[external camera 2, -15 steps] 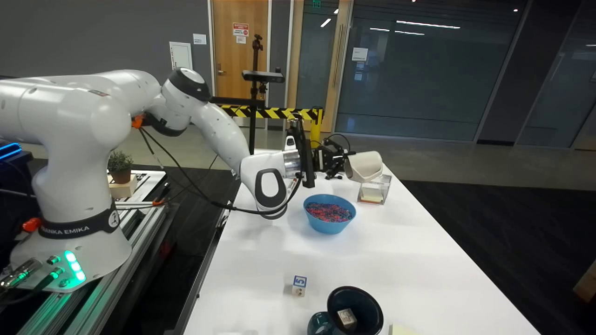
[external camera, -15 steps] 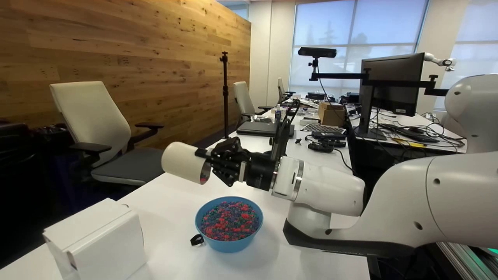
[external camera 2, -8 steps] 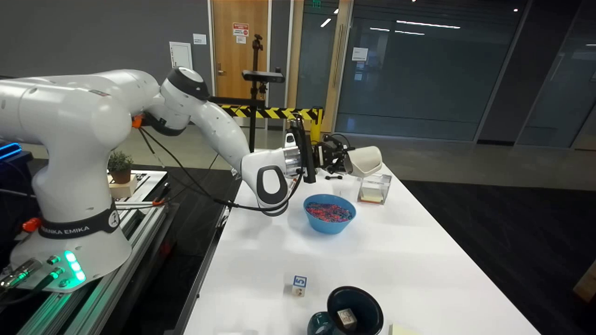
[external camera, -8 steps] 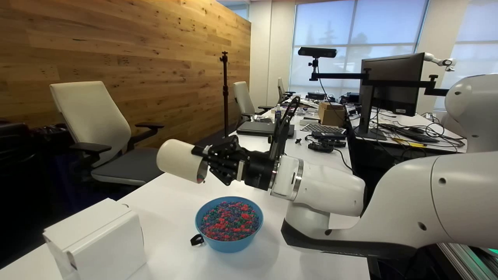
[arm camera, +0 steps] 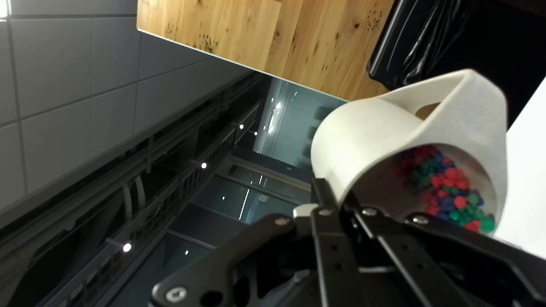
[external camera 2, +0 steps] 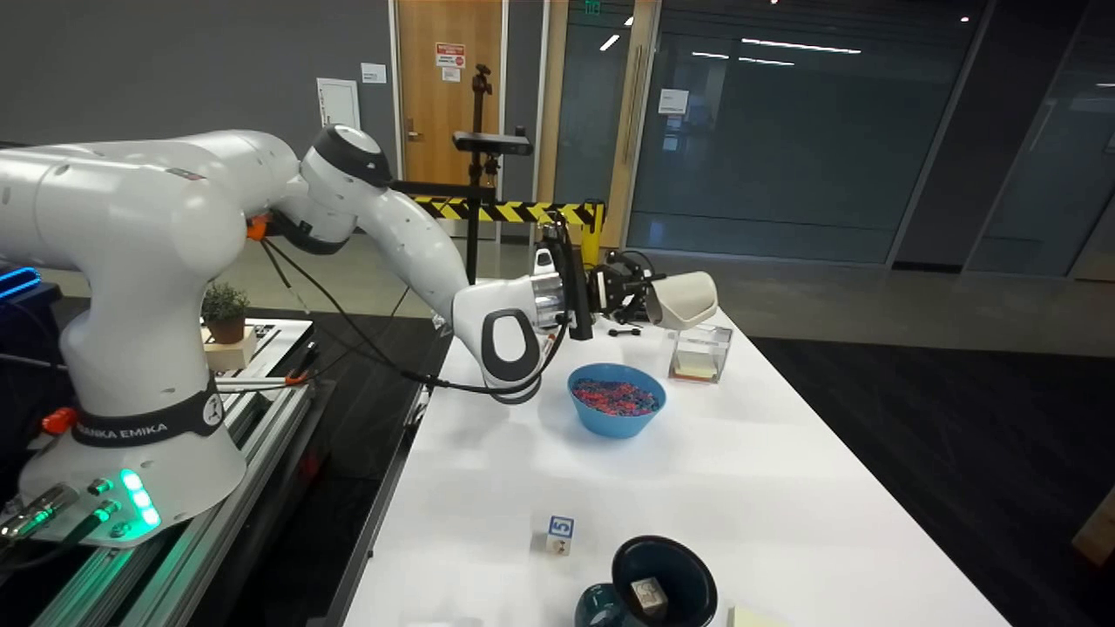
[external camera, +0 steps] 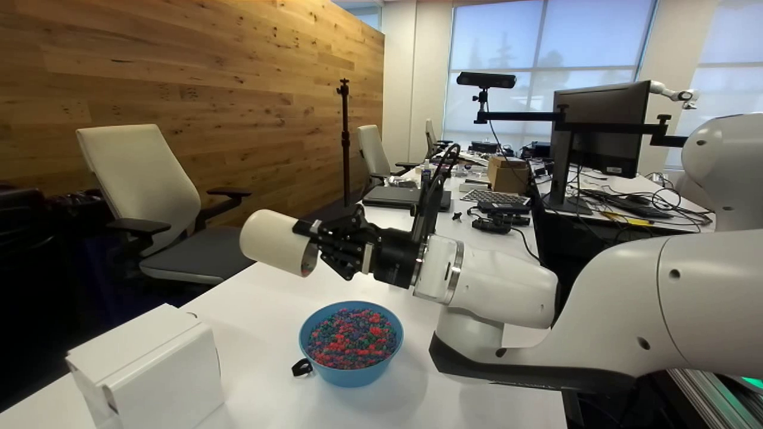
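My gripper [external camera: 307,229] is shut on the rim wall of a cream-white cup [external camera: 271,242], one finger inside and one outside. The cup lies nearly on its side in the air, its mouth facing the gripper. In the wrist view the cup [arm camera: 371,132] has a handle opening at its edge, and red, green and blue pellets [arm camera: 456,192] lie inside along the lower wall. A blue bowl [external camera: 351,377] full of similar pellets stands on the table, below the gripper and apart from it. The cup [external camera 2: 684,300] and bowl [external camera 2: 614,424] show in both exterior views.
A white box [external camera: 149,369] and a small black piece [external camera: 302,367] are near the bowl. A clear container [external camera 2: 701,357] stands behind the bowl. A letter block [external camera 2: 560,535] and a dark mug [external camera 2: 620,557] with a block inside are nearer that camera. A laptop [external camera: 406,198] lies farther back.
The gripper and cup have moved slightly up and, in an exterior view, a little to the left. The cup stays gripped and tilted. The bowl has not moved.
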`<action>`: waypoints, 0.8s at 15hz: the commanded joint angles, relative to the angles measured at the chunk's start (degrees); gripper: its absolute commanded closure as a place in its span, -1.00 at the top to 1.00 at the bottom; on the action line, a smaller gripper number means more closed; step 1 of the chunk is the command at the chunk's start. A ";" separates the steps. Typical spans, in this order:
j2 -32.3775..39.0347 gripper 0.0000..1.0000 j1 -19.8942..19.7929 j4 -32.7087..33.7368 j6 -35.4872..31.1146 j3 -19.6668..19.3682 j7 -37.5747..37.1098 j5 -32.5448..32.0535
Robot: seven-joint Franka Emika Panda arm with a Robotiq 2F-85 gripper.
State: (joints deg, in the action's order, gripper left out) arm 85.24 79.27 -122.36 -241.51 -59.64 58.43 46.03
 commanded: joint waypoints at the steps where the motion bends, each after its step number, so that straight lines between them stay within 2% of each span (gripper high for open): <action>1: -0.29 -0.97 -0.43 -0.14 -1.46 -1.66 1.92 -3.28; 4: -0.28 -0.97 -0.80 -0.17 -1.46 -1.81 1.67 -5.33; 5: -2.04 -0.89 -1.51 0.29 -1.43 0.22 2.51 -3.82; 10: -2.05 -0.89 -1.75 0.34 -1.43 0.23 2.61 -4.45; 12: -2.69 -0.97 -2.10 0.36 -1.55 0.80 3.34 -4.50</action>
State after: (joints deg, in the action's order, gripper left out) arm 85.16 78.75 -122.34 -241.50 -60.56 58.96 42.01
